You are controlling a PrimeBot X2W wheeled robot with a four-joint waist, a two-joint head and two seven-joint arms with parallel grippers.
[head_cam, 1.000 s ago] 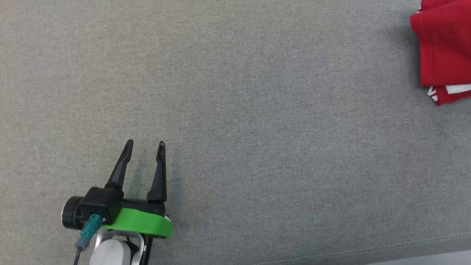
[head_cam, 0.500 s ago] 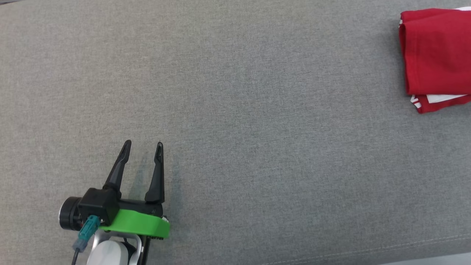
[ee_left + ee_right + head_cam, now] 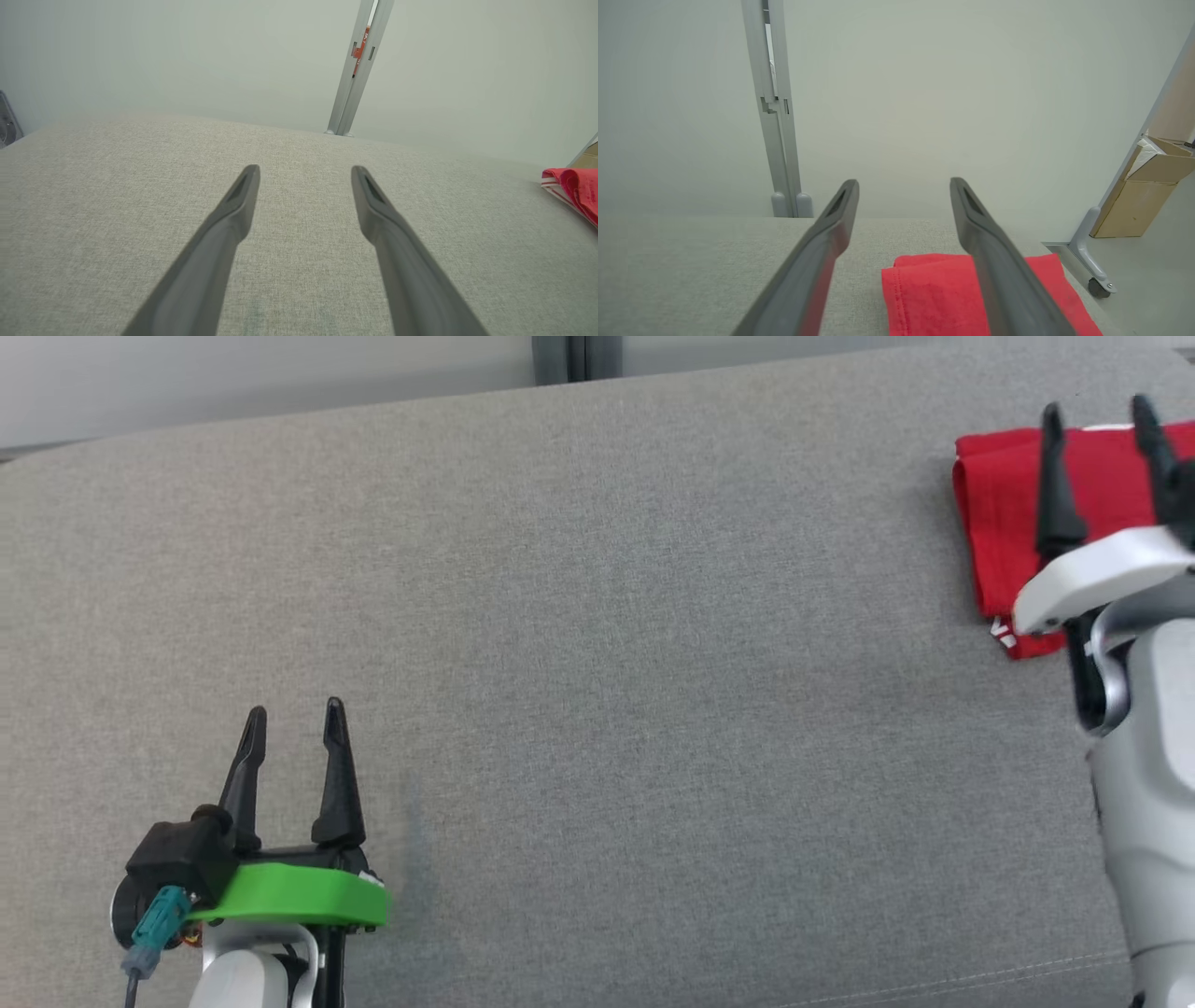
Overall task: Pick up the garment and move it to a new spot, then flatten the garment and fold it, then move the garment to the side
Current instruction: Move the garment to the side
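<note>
The folded red garment [image 3: 1004, 523] with white trim lies at the far right of the grey cushion, near its back edge. My right gripper [image 3: 1098, 415] hovers over it, open and holding nothing. In the right wrist view the red garment [image 3: 934, 298] lies flat below my right gripper [image 3: 903, 185], partly behind one finger. At the lower left my left gripper [image 3: 294, 716] stands open above bare fabric, well away from the cloth. In the left wrist view the left gripper [image 3: 305, 171] is empty and the garment [image 3: 572, 189] peeks in at the right edge.
The grey cushion [image 3: 597, 663] spreads wide across the middle. Its back edge meets a pale wall with a grey metal post [image 3: 569, 355]. A seam runs along the cushion's front right. Beyond the right end stand a wheeled frame leg [image 3: 1087, 261] and a cardboard box [image 3: 1143, 196].
The head camera has tilted up, so the cushion's back edge and wall now show. My right gripper and forearm have come into the head view over the garment. The left gripper stays open.
</note>
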